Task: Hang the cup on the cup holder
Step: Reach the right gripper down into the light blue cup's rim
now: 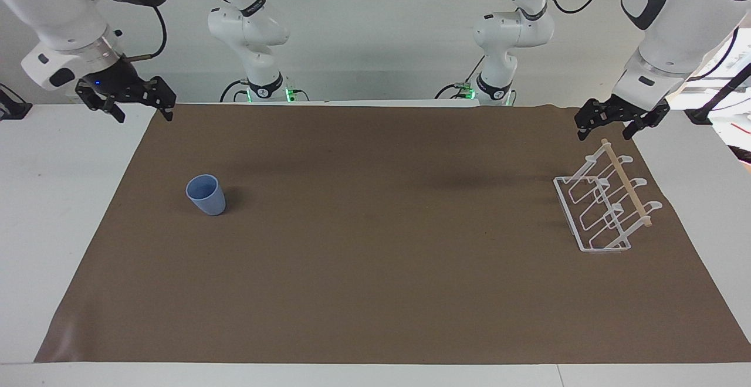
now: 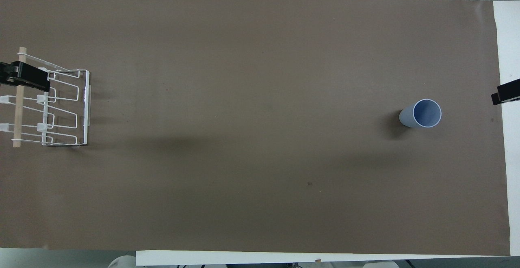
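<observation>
The light-blue cup [image 1: 206, 194] stands upright on the brown mat toward the right arm's end of the table; it also shows in the overhead view [image 2: 422, 113]. The white wire cup holder [image 1: 591, 248] with its wooden rod [image 1: 626, 184] stands at the left arm's end and shows in the overhead view [image 2: 86, 105]. My right gripper [image 1: 145, 118] is open and empty, up in the air over the mat's corner, apart from the cup. My left gripper [image 1: 603, 136] is open and empty, raised just over the rod's end. One of its fingers [image 2: 32, 80] shows in the overhead view.
The brown mat [image 1: 375, 270] covers most of the white table [image 1: 53, 199]. Two further white arm bases [image 1: 258, 82] stand at the robots' edge of the table.
</observation>
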Tool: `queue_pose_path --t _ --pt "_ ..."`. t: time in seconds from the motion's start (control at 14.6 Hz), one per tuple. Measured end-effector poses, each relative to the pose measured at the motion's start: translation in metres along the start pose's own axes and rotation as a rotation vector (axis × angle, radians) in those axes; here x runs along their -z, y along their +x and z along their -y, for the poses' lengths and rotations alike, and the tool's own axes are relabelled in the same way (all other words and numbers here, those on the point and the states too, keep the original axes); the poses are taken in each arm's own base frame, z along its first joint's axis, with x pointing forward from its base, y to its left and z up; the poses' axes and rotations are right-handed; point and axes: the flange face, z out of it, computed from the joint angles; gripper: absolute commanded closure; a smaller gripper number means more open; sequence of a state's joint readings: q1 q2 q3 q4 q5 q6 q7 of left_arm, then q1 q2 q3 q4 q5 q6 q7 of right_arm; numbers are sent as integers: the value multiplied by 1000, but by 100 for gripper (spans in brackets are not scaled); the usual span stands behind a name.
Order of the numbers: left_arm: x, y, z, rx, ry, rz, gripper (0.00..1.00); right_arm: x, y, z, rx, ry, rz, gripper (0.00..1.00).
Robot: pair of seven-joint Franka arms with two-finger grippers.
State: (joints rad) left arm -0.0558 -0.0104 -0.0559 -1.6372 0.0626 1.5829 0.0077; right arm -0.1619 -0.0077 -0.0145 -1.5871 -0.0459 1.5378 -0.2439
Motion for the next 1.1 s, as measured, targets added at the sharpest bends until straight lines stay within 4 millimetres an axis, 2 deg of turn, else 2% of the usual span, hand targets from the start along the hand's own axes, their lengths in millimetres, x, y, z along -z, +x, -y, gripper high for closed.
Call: queue_pose_path --t 0.21,0.69,0.82,1.1 --pt "-14 -5 -1 13 2 -36 0 -38 7 -8 13 -10 -43 0" --pt "-34 -10 1 20 2 -31 0 -170 24 -3 44 2 -6 0" --pt "-34 -10 2 55 -49 -33 0 -194 27 -3 56 13 32 0" --pt "-34 -11 33 268 -198 -31 0 -224 20 0 105 45 80 0"
